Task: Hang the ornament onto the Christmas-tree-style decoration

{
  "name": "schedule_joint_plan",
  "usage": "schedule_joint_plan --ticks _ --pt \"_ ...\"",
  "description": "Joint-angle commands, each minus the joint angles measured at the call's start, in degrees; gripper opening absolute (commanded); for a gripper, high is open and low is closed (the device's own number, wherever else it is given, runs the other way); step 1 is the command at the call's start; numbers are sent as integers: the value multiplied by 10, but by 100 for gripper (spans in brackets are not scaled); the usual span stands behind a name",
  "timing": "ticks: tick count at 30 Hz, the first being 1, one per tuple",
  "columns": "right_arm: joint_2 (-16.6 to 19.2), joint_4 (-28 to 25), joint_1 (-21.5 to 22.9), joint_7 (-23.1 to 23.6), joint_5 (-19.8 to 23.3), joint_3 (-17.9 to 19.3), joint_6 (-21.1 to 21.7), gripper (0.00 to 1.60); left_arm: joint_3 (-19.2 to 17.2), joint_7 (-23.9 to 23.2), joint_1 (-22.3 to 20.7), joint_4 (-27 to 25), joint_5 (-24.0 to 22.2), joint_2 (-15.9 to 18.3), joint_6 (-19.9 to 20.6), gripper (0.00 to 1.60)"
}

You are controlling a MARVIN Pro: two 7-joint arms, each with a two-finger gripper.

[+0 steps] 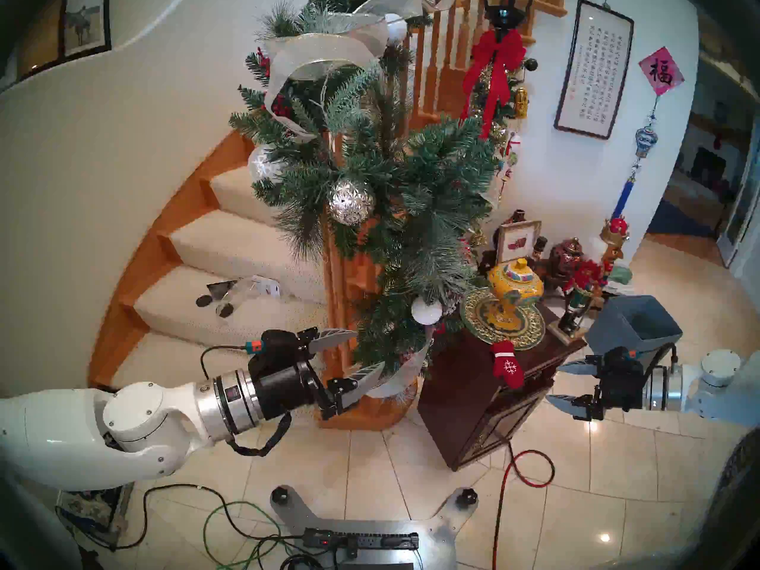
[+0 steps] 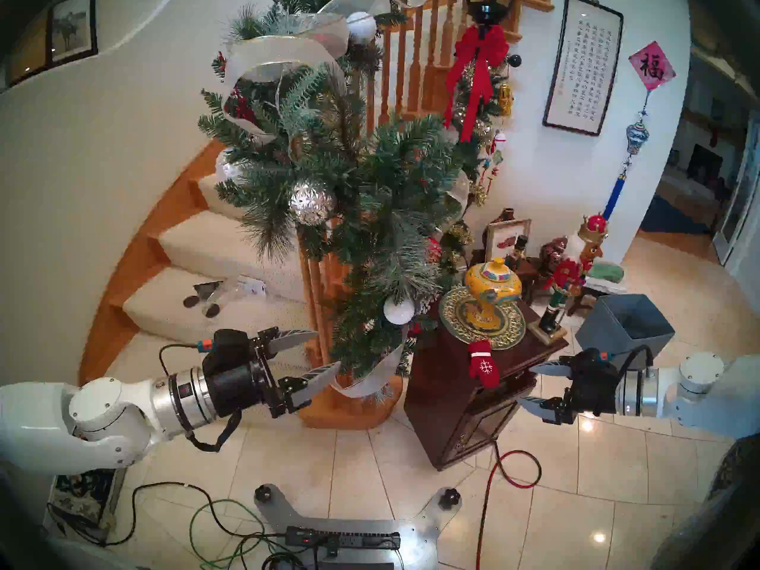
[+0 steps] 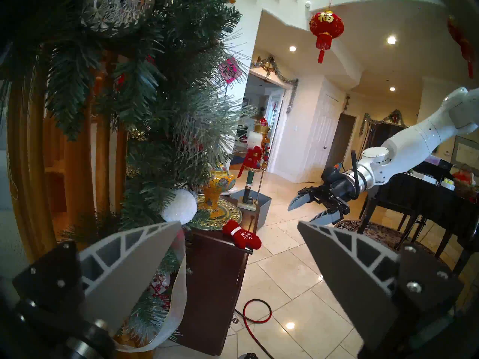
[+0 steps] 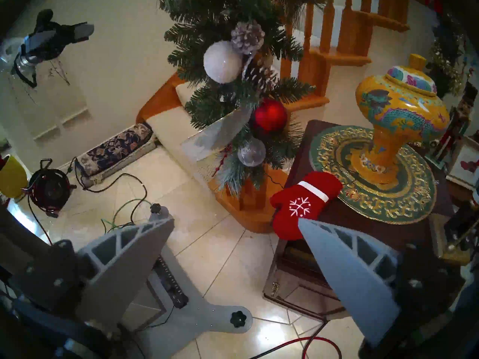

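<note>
A small red knitted mitten ornament [image 1: 508, 363] with a white cuff and snowflake lies at the near corner of a dark wooden cabinet [image 1: 464, 404], its fingertip end overhanging the edge, beside a green and gold plate [image 1: 530, 330]. The right gripper [image 1: 556, 383], jaws spread and empty, hovers just beside it. A good pickup probably pinches the cuff, leaving the thin loop free. The left gripper [image 1: 362, 353], also spread, waits at the frosted green pine garland [image 1: 411, 195].

Carpeted curved staircase [image 1: 230, 244], glossy tiled floor [image 1: 617, 474]
</note>
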Motion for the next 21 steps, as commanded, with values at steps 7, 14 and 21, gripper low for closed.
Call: schedule_joint_plan --ticks 7,14,21 --pt "15 -12 -28 -26 -6 44 22 160 -2 1 -1 0 0 1 -1 160" --pt "18 -16 -61 -39 -11 77 33 160 -2 1 -1 0 0 1 -1 160" --pt "20 -25 -93 -51 -20 112 49 160 -2 1 -1 0 0 1 -1 160"
